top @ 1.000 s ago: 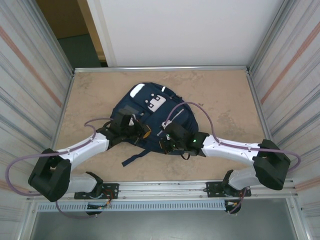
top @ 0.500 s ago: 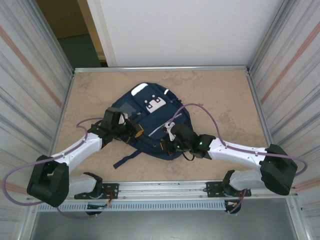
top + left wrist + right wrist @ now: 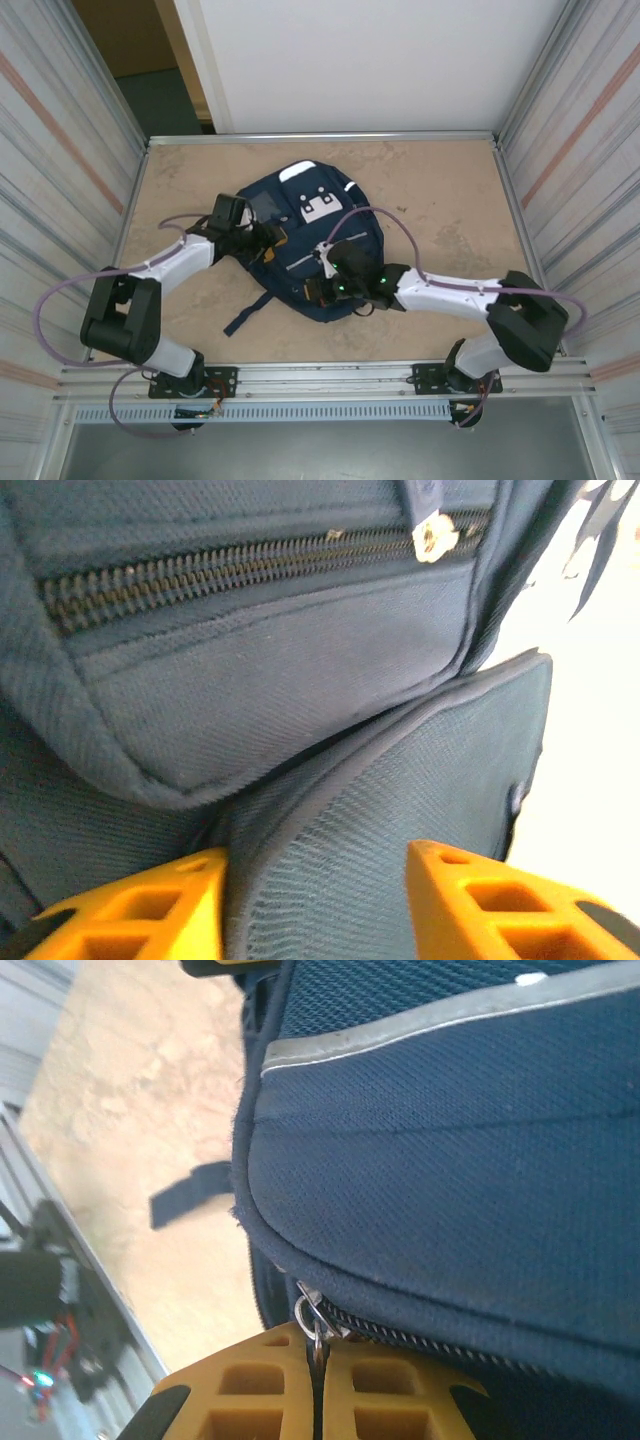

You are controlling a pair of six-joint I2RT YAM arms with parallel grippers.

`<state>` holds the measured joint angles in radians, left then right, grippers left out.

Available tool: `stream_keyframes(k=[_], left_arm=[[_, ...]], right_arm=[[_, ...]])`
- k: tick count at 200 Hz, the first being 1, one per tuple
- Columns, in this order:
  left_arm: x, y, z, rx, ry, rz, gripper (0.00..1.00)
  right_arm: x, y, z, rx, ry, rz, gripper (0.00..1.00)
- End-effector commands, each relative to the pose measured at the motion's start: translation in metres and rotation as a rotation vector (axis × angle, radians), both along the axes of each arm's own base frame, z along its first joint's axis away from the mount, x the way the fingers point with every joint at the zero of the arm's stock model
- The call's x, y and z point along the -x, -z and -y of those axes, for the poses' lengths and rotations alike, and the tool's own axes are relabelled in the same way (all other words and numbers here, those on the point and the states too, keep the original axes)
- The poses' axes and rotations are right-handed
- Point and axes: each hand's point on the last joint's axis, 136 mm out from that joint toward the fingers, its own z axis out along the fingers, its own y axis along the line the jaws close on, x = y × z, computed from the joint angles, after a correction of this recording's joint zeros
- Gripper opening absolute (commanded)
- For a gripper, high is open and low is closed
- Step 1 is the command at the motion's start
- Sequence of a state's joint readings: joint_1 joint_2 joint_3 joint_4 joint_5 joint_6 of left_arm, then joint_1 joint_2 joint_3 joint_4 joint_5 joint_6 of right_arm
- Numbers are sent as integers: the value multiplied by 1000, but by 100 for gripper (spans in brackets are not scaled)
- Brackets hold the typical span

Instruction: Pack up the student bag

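The left gripper (image 3: 315, 880) has just spread open astride the mesh side pocket (image 3: 400, 780) of the bag (image 3: 300, 215), which lies mid-table (image 3: 450, 200), turned a little clockwise. The right gripper (image 3: 318, 1385) stays pinched on the zipper pull (image 3: 312, 1318), so zipping can likely continue.

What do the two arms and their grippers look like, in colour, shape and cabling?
The left arm and the right arm have white link shells between bulky black joint housings, each with a thin purple cable looping alongside. The left gripper and the right gripper have black bodies and orange-yellow fingers with hollow rectangular cells. Small green lights glow near the right wrist.
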<state>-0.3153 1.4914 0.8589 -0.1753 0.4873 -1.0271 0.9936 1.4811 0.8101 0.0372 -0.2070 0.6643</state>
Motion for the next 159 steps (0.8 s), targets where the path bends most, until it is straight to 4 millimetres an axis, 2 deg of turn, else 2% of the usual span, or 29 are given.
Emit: stream_keyframes(k=[1, 24, 43, 54, 68, 83, 95, 111, 135, 159], left_arm=[[-26, -28, -11, -11, -22, 159, 56], [-4, -33, -26, 45, -26, 152, 63], [30, -24, -41, 88, -31, 90, 71], [48, -17, -47, 61, -25, 65, 80], [65, -14, -47, 65, -5, 53, 95], [75, -14, -42, 105, 10, 43, 96], [77, -11, -41, 117, -9, 32, 92], [70, -13, -35, 146, -19, 59, 78], [62, -23, -20, 186, 24, 102, 50], [60, -26, -19, 154, 40, 106, 22]], right_arm=[[3, -40, -45, -163, -37, -30, 0], [-1, -42, -65, -156, -73, -5, 0], [1, -40, -79, -194, -105, -29, 0], [3, -37, -83, -202, -117, -49, 0], [3, -36, -88, -204, -125, -56, 0], [4, -36, -91, -203, -137, -50, 0], [6, -37, -94, -203, -160, -48, 0], [6, -32, -97, -183, -168, -55, 0], [4, -27, -95, -149, -139, -72, 0], [-1, -21, -88, -139, -87, -90, 0]])
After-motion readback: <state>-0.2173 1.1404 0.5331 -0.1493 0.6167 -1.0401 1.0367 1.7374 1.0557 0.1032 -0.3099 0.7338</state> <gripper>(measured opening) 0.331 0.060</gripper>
